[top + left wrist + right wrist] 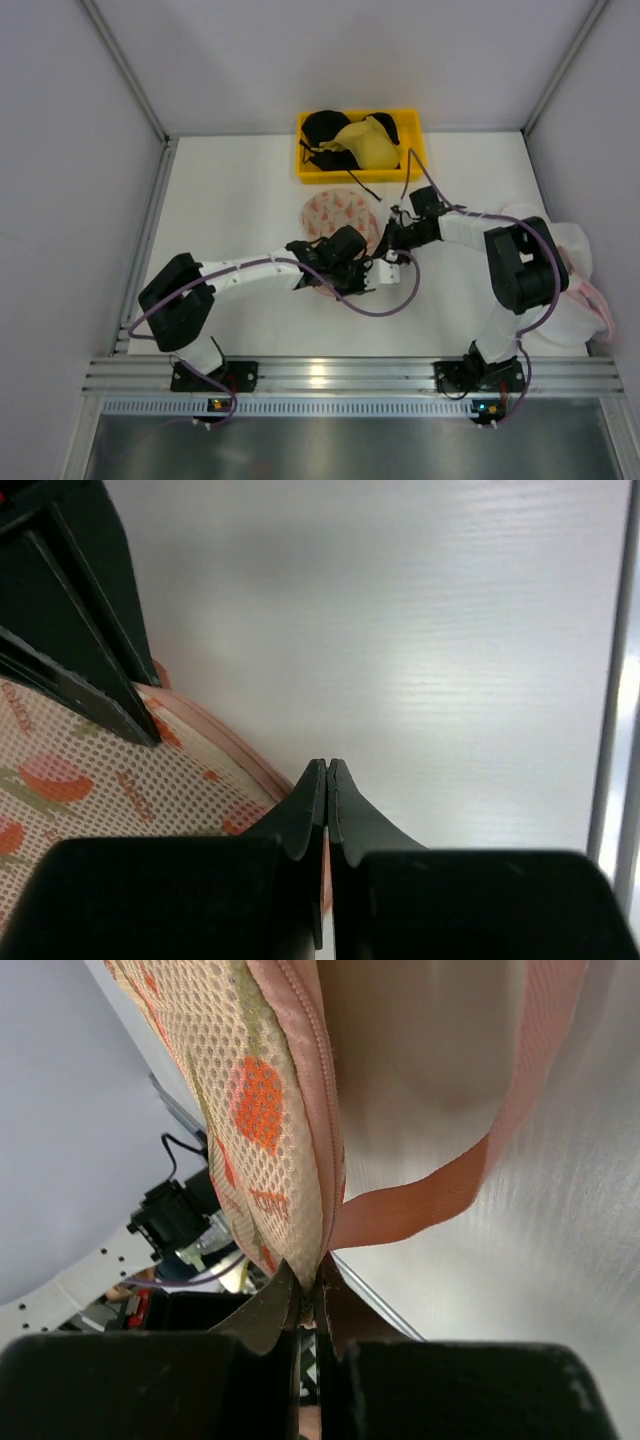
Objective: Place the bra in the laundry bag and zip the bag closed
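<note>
The laundry bag point(338, 213), a round cream-pink mesh bag with orange print, lies mid-table. My left gripper point(352, 268) sits at its near edge. In the left wrist view the left gripper point(327, 767) is shut at the bag's pink trim point(215, 738), and a strip of pink shows between the fingers. My right gripper point(386, 240) is at the bag's right edge. In the right wrist view the right gripper point(312, 1285) is shut on the bag's mesh edge point(255, 1110) beside the closed zip, where a pink loop strap point(430, 1200) hangs. The red bra is hidden.
A yellow bin point(412, 125) at the back holds black bras point(322, 128) and a yellow bra point(368, 143). Plain white pink-edged bags point(575, 275) lie at the right table edge behind my right arm. Grey walls close in the back and sides.
</note>
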